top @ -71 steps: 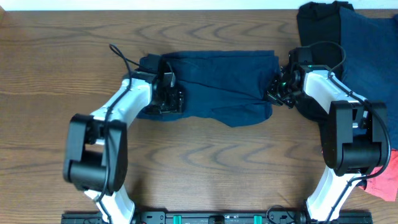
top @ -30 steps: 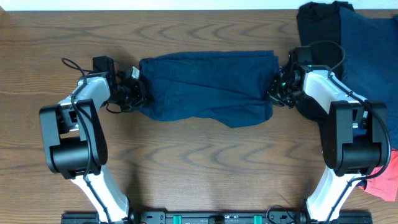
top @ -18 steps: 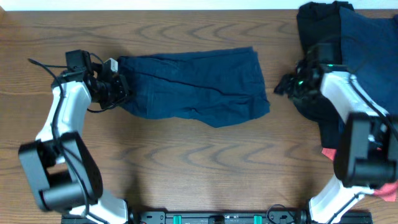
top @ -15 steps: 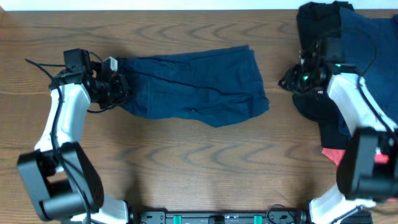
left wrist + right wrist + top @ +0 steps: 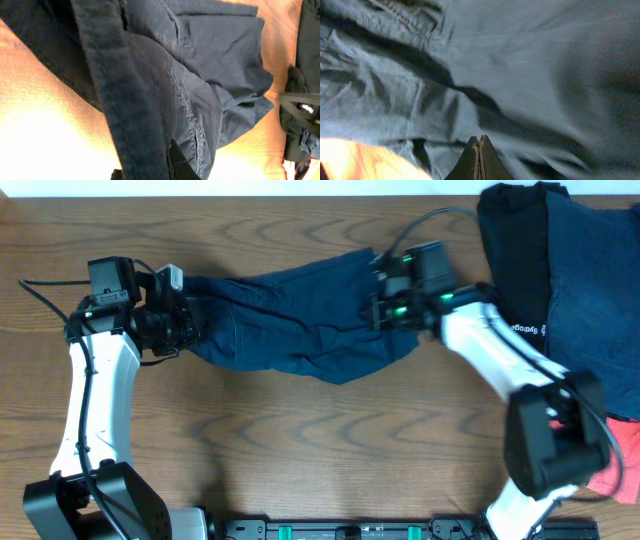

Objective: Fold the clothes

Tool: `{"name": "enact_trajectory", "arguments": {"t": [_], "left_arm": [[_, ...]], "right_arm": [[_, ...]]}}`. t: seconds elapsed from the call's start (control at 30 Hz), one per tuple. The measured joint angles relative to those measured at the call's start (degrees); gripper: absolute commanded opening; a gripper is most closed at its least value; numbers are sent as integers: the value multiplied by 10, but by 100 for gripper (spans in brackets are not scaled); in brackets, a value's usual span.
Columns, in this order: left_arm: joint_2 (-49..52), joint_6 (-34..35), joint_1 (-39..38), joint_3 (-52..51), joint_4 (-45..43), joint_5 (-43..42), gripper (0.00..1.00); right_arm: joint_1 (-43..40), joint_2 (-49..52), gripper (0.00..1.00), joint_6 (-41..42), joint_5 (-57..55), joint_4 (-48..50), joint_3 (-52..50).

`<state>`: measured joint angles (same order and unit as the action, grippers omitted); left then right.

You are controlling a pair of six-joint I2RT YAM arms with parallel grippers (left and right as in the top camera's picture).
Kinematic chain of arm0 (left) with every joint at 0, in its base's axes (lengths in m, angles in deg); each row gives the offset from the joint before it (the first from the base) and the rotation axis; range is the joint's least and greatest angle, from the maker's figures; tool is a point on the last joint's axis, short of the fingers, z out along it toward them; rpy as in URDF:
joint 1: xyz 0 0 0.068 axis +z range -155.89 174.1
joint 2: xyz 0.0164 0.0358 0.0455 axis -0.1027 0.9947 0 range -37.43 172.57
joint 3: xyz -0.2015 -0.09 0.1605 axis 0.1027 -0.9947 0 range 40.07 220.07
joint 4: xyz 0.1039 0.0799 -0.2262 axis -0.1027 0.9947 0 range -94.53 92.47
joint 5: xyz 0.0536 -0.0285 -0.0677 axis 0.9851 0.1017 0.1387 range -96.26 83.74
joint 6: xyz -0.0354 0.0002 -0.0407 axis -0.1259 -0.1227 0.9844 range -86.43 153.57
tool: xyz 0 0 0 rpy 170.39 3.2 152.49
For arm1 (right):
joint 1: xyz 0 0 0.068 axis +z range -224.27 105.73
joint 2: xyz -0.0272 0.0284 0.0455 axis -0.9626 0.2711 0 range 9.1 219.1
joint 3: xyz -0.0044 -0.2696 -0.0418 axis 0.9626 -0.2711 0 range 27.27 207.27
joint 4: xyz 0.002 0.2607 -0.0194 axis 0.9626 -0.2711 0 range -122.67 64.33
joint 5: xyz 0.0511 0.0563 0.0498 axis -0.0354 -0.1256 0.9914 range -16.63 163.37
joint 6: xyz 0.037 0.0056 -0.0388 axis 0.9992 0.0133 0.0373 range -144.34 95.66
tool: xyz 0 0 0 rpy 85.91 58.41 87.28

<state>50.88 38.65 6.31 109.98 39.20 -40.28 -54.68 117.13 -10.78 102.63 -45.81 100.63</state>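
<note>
Dark navy-blue cloth shorts (image 5: 300,320) are lying stretched out on brown wood-grain bench (image 5: 320,450).
Left tool (image 5: 188,328) is pinching their end; right tool (image 5: 479,140) is hovering over them, pressed together.

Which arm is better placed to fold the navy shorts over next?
Left, probably. The left gripper pinches the waistband end of the shorts, ready to carry it across. The right gripper sits shut over the other end, gripping nothing visible.
</note>
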Motion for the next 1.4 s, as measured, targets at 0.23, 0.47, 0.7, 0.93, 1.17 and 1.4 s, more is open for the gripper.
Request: {"name": "enact_trajectory", "arguments": {"t": [0.23, 0.47, 0.7, 0.93, 1.17, 1.4], "left_arm": [[0, 0, 0, 0, 10, 0, 6], [0, 0, -1, 0, 11, -1, 6], [-11, 0, -30, 0, -3, -8, 6], [-16, 0, -92, 0, -11, -9, 6], [-16, -11, -127, 1, 3, 7, 6], [-18, -35, -131, 1, 13, 13, 6]], "right_arm": [[85, 100, 1, 41, 9, 107, 0], [165, 158, 1, 64, 49, 143, 0], [228, 160, 2, 70, 57, 160, 0], [222, 157, 9, 71, 81, 110, 1], [100, 62, 6, 66, 44, -42, -1], [-35, -3, 6, 52, -21, -223, 3]]}}
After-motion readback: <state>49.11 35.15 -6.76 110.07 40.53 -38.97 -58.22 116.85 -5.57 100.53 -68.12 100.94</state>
